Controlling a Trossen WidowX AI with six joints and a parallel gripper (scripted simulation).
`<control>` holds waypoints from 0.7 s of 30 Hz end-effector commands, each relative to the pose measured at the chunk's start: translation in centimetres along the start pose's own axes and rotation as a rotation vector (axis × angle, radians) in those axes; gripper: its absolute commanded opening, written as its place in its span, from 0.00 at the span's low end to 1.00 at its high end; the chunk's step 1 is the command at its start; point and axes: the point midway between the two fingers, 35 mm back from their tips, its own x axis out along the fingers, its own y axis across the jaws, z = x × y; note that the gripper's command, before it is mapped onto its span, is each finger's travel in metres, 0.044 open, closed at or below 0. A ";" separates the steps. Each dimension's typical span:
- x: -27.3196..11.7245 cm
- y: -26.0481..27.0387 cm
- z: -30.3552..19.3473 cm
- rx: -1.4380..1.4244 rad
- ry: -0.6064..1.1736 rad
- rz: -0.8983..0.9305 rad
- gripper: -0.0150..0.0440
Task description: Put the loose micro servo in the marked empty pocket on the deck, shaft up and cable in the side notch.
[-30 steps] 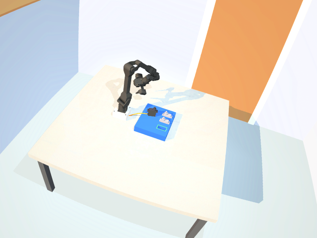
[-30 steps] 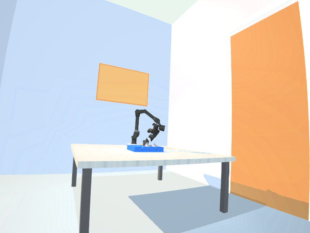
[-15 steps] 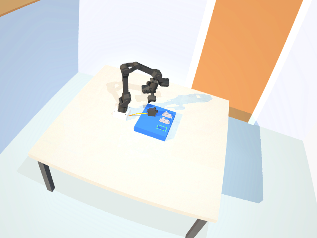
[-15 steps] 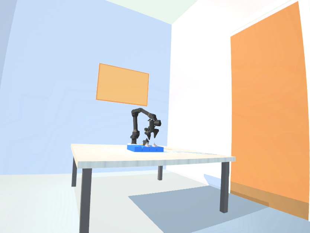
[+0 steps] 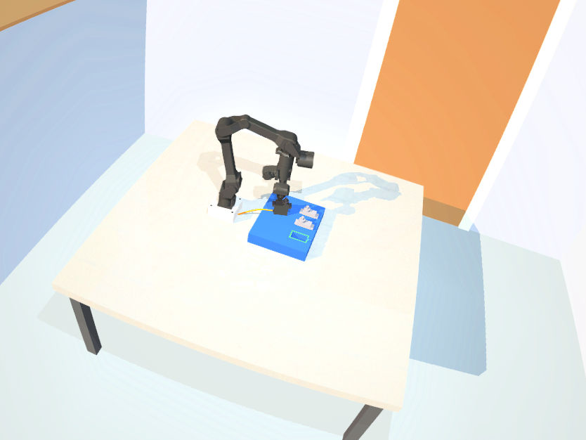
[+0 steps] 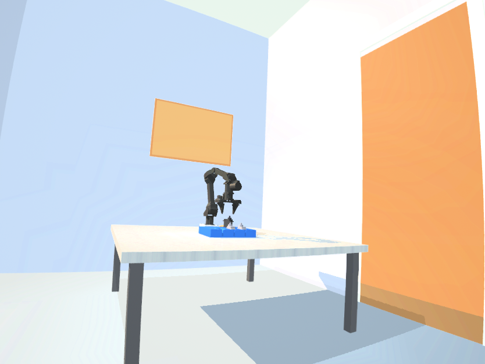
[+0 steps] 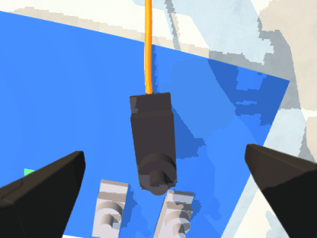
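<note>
The loose servo (image 5: 282,209) (image 6: 228,222) (image 7: 154,133) is dark and stands upright on the blue deck (image 5: 267,226) (image 6: 204,231) (image 7: 57,95), output shaft up. Its orange-yellow cable (image 5: 255,209) (image 7: 148,57) runs off the deck edge toward the arm's base. My gripper (image 5: 281,198) (image 6: 228,213) (image 7: 167,155) is open and empty, pointing down above the servo; in the wrist view the servo shows between the fingers, nearer the left one. The empty pocket (image 5: 298,236) has a green outline, of which only a corner (image 7: 29,172) shows in the wrist view.
Two pale servos (image 5: 308,211) (image 5: 304,223) (image 6: 230,227) (image 6: 241,227) (image 7: 108,213) (image 7: 177,213) sit in the deck beside the marked pocket. The arm's white base (image 5: 224,212) stands on the table (image 5: 213,293) (image 6: 176,245), by the deck's cable side.
</note>
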 end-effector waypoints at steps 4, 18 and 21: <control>0.6 0.6 -0.1 0.005 0.013 0.015 1.00; 2.9 0.6 -0.1 0.005 0.013 0.015 1.00; 3.3 0.6 -0.1 0.005 0.013 0.015 1.00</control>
